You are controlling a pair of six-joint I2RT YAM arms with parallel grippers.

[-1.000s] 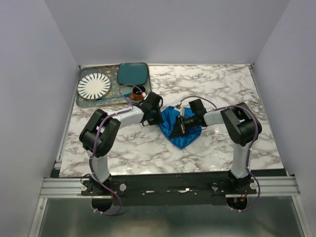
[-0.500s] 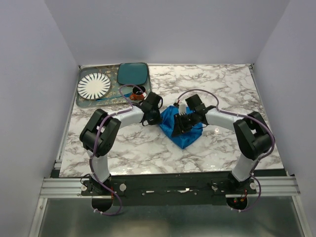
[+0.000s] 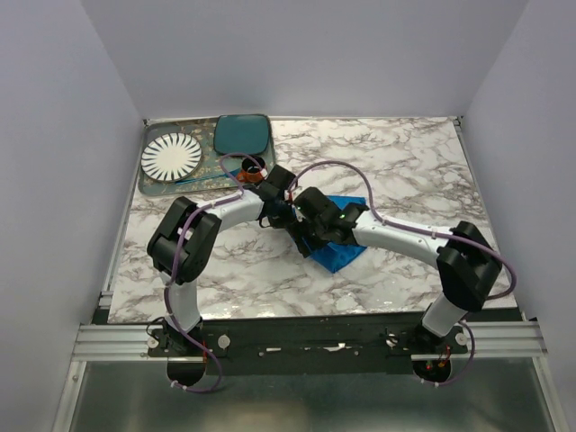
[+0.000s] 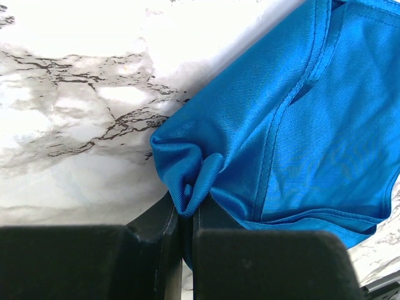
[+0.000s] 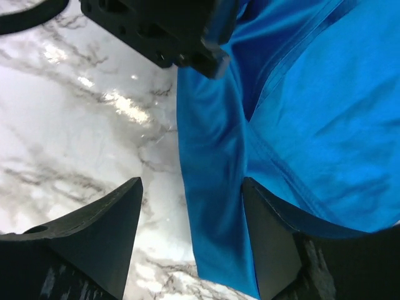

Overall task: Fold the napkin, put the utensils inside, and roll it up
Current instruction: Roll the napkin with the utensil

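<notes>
The bright blue napkin (image 3: 340, 245) lies crumpled on the marble table, mid-table. My left gripper (image 3: 281, 212) is at its left corner, and its jaws are shut on a pinched fold of the napkin (image 4: 187, 203). My right gripper (image 3: 306, 227) reaches across the cloth and sits right beside the left one. It is open, and a folded edge of the napkin (image 5: 212, 187) runs between its fingers (image 5: 106, 231) without being gripped. A slim bluish fork (image 3: 191, 179) lies on the tray's near edge, far from both grippers.
A grey tray (image 3: 151, 187) at the back left holds a white striped plate (image 3: 171, 156). A dark teal plate (image 3: 242, 134) sits next to it, and a small orange-rimmed cup (image 3: 253, 166) stands just behind the left wrist. The left gripper's body (image 5: 169, 31) looms close above the right fingers.
The right arm let go, opened its jaws and rose a little, turning on the spot. The left gripper closed on the napkin's corner and stayed in place.
</notes>
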